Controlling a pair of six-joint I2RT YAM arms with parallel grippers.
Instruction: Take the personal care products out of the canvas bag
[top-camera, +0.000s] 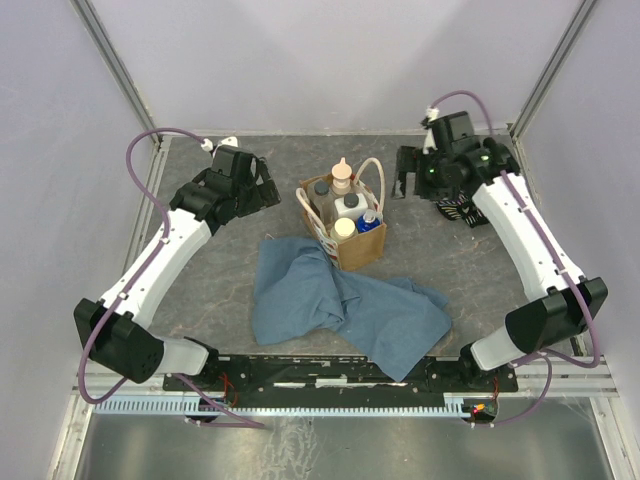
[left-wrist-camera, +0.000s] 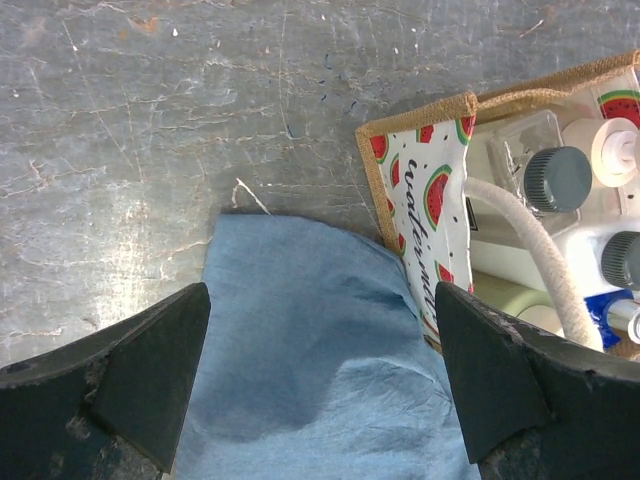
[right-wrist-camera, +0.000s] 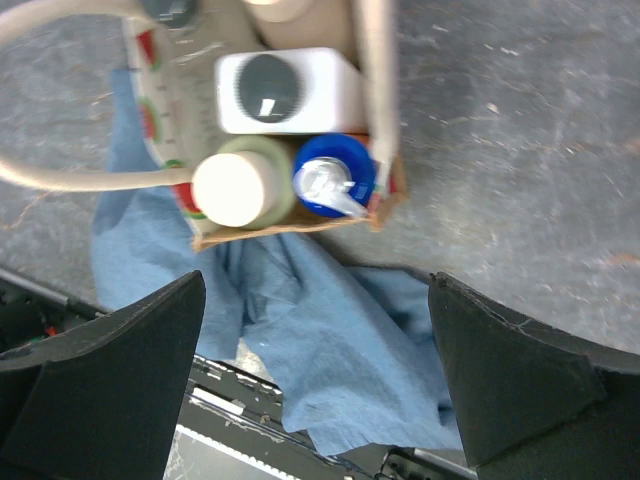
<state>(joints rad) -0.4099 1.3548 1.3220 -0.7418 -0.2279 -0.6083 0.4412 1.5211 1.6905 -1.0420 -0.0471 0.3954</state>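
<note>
The bottles (top-camera: 347, 205), round and square capped, stand upright and packed together in the boxy woven bag (top-camera: 362, 250) with thick rope handles, mid-desk (top-camera: 480, 270) on scuffed grey stone-like surface. A crumpled soft blue cloth (top-camera: 340, 300) touches its near side. The left tool (left-wrist-camera: 322, 300) and right tool (right-wrist-camera: 317, 290) both gape wide, gripping nothing.

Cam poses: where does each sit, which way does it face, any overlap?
Top external: high behind the bases, facing down at the table; both arms, left gripper, right gripper show.
Left wrist: on the left arm, facing down at blue-grey cloth and canvas bag corner; own open fingers show.
Right wrist: over the bag, facing down into it; own open fingers show.
Shared: bag and cloth, all three.
</note>
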